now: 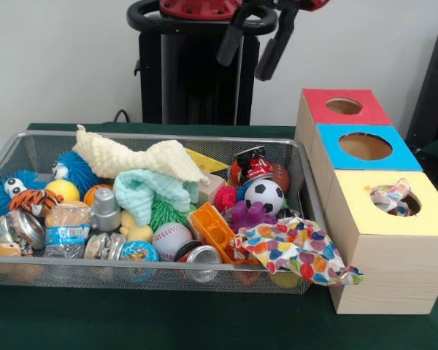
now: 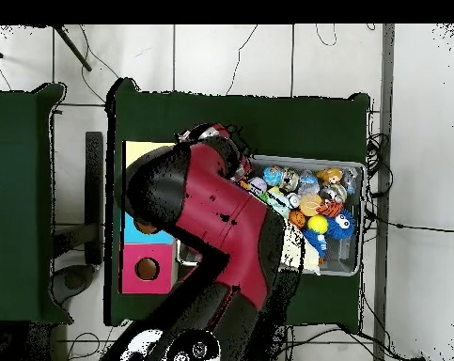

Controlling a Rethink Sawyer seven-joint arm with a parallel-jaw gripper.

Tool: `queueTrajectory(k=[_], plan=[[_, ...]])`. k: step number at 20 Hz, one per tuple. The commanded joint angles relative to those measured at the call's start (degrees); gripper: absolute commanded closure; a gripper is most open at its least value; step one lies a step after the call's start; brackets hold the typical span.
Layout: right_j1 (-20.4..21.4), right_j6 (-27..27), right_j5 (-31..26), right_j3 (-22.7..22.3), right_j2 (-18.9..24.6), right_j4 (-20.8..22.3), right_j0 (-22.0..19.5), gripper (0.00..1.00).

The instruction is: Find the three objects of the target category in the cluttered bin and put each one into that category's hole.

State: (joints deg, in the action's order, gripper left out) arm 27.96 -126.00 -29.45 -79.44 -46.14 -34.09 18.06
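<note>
With one spotted cloth [image 1: 392,198] poking from the yellow box's hole [image 1: 396,200], I hover my gripper [image 1: 257,40], fingers apart and empty, needing next the cloth [image 1: 298,249] draped over the bin's [image 1: 29,144] box-side rim.

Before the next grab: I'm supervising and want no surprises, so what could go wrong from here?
The draped spotted cloth hangs over the wire bin's rim beside the yellow box; a clumsy pull could drop it onto the table. A second spotted cloth bulges from the yellow box's hole and might block the next one. No third shows, so the open claw could grab the cream cloth or mint cloth instead.
</note>
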Motion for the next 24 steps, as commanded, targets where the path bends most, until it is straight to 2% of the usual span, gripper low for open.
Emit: queueTrajectory(k=[1,4,5,10,16,24], plan=[[-0.22,0.78,-2.35,-1.63,17.38,2.41,-3.32,0.00],[1.00,4.55,-0.40,-2.57,21.49,3.70,-4.39,0.00],[2.10,7.49,1.88,-3.44,24.31,4.33,-5.74,0.00],[4.87,15.50,7.77,-4.43,34.89,9.38,-12.34,0.00],[4.74,14.00,8.23,-1.36,38.89,17.54,-15.45,0.00],[2.98,6.20,5.18,3.22,37.55,23.44,-15.08,0.00]])
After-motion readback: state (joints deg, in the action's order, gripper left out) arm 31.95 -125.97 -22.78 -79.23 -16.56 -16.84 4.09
